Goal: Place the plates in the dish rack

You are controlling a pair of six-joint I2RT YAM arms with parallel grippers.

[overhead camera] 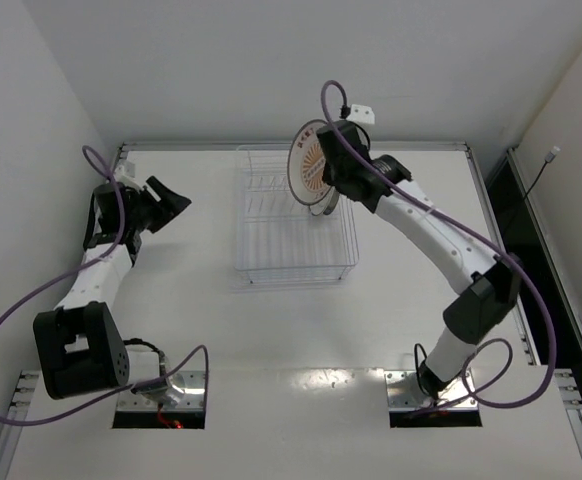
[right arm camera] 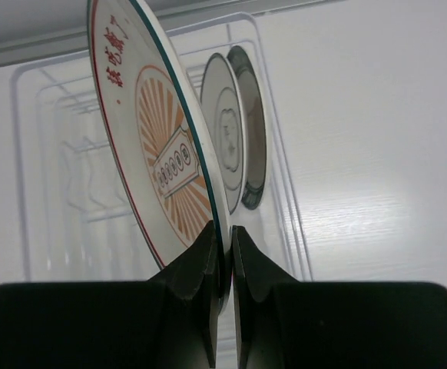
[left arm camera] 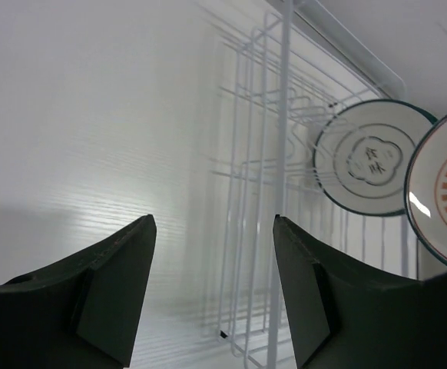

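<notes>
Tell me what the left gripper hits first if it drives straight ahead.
Most likely the side wall of the white-wire dish rack, ahead of the open left gripper; depth is unclear.

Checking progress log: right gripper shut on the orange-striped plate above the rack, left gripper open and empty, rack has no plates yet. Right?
The rack part is wrong. The right wrist view shows the dish rack already holding two upright plates: a motif-centred plate and a darker plate behind it. Right gripper shut on the orange-striped plate, left gripper open and empty: correct.
</notes>
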